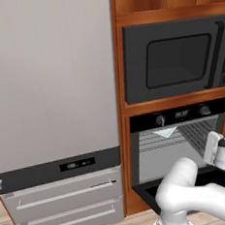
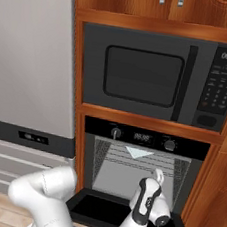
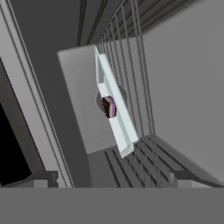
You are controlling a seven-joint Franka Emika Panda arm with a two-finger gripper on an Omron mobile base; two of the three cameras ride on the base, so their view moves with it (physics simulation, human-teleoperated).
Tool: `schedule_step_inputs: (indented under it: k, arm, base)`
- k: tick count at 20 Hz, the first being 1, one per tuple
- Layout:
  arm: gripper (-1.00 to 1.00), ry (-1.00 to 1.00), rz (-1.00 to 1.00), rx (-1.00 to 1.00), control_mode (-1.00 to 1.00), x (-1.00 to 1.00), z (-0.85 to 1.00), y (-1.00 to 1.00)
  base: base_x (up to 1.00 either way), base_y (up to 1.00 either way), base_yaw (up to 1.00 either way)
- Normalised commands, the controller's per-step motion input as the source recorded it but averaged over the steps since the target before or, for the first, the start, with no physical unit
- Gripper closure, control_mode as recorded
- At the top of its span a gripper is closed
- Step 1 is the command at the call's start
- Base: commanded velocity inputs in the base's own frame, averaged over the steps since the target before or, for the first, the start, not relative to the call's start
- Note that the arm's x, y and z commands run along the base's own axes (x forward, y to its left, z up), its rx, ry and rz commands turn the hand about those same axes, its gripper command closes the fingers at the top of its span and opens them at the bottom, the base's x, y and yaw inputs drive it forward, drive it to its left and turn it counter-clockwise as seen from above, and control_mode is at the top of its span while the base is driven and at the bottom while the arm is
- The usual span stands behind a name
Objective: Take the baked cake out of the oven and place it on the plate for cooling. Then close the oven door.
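The oven (image 2: 143,137) stands with its oven door (image 2: 99,207) dropped flat. Inside, on an upper wire rack (image 3: 142,65), a white tray (image 3: 118,120) carries the cake (image 3: 108,106), a small pink and dark brown piece. The same tray (image 1: 165,132) shows as a pale shape under the knobs. My gripper (image 3: 111,180) is open with nothing between its fingertips (image 3: 41,179), and it points into the cavity from just above the door, short of the tray. In the right base view the hand (image 2: 153,185) hovers in front of the opening's lower right. The plate is out of view.
A black microwave (image 2: 145,76) sits right above the oven in the wooden cabinet. A tall grey fridge (image 1: 48,81) with drawers (image 1: 64,194) stands to the left. A wooden cabinet side (image 2: 216,198) borders the oven on the right. The lowered door (image 1: 208,176) juts out towards my base.
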Motion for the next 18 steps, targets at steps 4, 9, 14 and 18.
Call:
schedule_step_inputs:
  k: [4, 9, 14, 18]
  arm:
    - [-1.0, -0.09, 0.0, 0.0, -1.0, 0.24, -0.18, 0.23]
    - [-1.0, -0.08, 0.0, 0.0, -1.0, 0.29, -0.21, 0.24]
    - [-1.0, -0.06, 0.0, 0.0, -1.0, 0.28, -0.16, 0.13]
    - [-1.0, -0.03, 0.0, 0.0, -1.0, 0.26, -0.02, 0.0]
  base:
    - [0.0, 0.0, 0.0]
    - [0.0, 0.0, 0.0]
    - [0.0, 0.0, 0.0]
    - [0.0, 0.0, 0.0]
